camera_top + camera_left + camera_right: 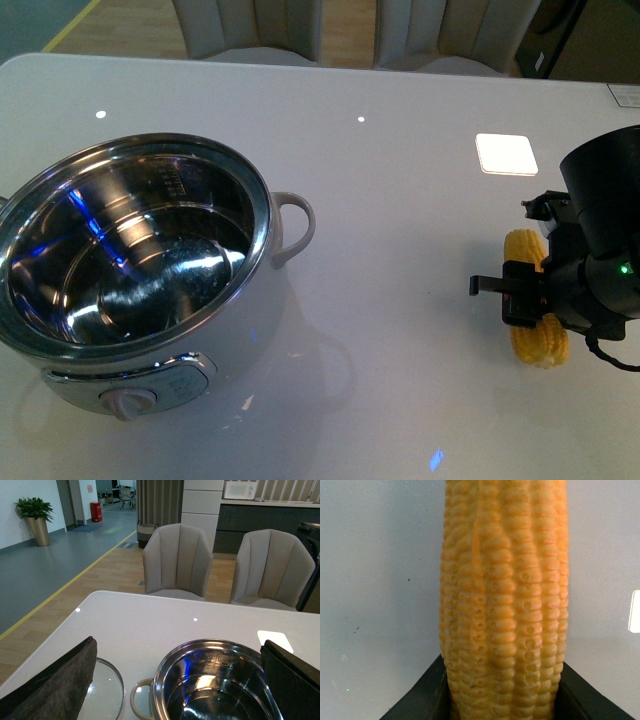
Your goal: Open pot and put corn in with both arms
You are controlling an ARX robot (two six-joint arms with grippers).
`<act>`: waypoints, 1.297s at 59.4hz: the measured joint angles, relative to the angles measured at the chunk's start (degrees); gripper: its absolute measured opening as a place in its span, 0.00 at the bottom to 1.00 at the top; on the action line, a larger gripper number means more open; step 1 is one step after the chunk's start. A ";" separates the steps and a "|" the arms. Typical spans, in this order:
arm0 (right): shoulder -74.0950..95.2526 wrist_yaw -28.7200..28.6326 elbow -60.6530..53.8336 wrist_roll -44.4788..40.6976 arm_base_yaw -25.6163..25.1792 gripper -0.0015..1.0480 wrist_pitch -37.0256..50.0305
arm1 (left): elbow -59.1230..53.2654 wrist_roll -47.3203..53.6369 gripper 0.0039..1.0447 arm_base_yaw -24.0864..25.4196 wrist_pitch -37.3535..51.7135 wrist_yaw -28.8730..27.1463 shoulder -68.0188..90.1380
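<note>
The white pot [262, 300] stands open at the left of the table, its steel inside empty and its knob panel facing me. It also shows in the left wrist view [210, 680]. The glass lid [107, 692] lies flat on the table beside the pot. My left gripper [180, 680] is open and empty above the pot's near side; the arm is out of the front view. The yellow corn [535, 300] lies on the table at the right. My right gripper [530, 298] is shut on the corn [505, 590], one black finger on each side.
The white table [400, 200] carries a small white square card [506, 154] at the back right. Two beige chairs [177, 560] stand behind the far edge.
</note>
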 joint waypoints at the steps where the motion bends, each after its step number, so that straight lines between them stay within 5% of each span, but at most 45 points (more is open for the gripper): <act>1: -0.31 0.02 -0.26 0.24 -0.07 0.31 0.28 | -0.02 0.00 0.94 0.00 0.00 0.00 0.00; 29: -23.61 -10.71 -4.96 11.39 1.20 0.22 4.55 | -0.02 0.00 0.94 0.00 0.00 0.00 0.00; 77: -17.64 -18.08 14.47 26.84 22.86 0.22 -0.31 | 0.00 0.00 0.94 0.00 0.00 0.00 0.00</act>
